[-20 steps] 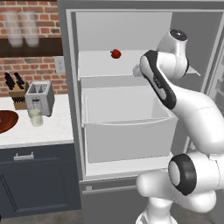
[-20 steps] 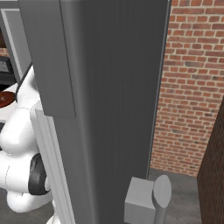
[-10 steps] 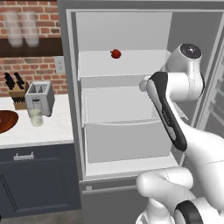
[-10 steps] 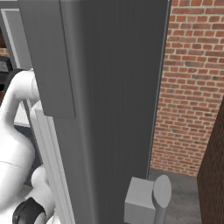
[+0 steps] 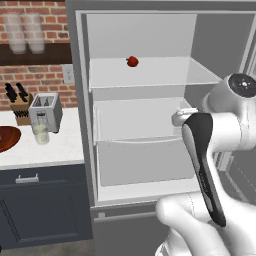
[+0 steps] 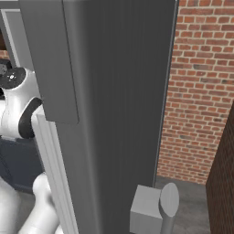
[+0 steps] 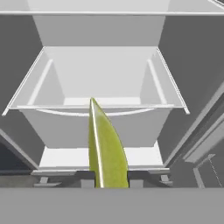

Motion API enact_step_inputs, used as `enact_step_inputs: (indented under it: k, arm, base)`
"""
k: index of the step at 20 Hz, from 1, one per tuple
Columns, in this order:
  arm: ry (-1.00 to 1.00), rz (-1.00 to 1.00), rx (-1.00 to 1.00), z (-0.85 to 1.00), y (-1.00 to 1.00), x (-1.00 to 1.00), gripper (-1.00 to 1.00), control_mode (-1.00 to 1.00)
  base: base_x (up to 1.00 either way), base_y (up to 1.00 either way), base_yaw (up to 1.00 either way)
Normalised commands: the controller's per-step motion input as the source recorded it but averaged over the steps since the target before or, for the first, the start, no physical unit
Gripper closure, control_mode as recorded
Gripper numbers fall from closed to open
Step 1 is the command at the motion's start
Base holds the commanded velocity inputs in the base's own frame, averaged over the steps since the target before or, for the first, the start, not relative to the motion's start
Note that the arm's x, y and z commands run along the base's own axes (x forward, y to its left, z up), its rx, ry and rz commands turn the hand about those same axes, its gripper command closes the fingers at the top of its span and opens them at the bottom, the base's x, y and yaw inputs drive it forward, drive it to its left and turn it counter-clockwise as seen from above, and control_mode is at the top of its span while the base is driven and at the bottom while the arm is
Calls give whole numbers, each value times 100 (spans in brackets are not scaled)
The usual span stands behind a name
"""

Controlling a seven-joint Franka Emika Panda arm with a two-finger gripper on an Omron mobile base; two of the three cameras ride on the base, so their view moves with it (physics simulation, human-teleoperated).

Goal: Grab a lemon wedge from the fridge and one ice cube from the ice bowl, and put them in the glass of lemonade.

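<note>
End effector [image 7: 107, 181] clamped on lemon wedge [image 7: 106, 151], now farther back from fridge [image 5: 145, 130] drawer.

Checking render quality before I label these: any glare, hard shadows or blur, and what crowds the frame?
Left base view: flat, even light, soft shading inside the fridge, no glare, sharp throughout. Right base view: the fridge door fills most of the frame, faintly streaked. Hand view: the lemon wedge sits close to the lens, edges slightly soft; the drawer behind is clear.

fridge [image 5: 80, 125]: matt grey metal | lemon wedge [image 7: 106, 153]: glossy | ice bowl [image 5: 7, 139]: wood
</note>
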Motion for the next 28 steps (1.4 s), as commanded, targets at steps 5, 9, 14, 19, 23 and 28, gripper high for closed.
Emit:
enact_step_inputs:
  k: [5, 9, 14, 19, 23, 28]
  arm:
    - [0, -3, -5, -40, 16, -97, 100, -100]
    - [0, 0, -2, -12, 11, -21, 100, 100]
    - [0, 0, 0, 0, 0, 0, 100, 100]
    - [0, 0, 0, 0, 0, 0, 100, 100]
    - [0, 0, 0, 0, 0, 0, 100, 100]
    - [0, 0, 0, 0, 0, 0, 100, 100]
  base:
    - [0, 0, 0]
    - [-46, 54, 0]
    - [-13, 97, 0]
    - [1, 100, -2]
    - [30, 100, -8]
    - [53, 93, -14]
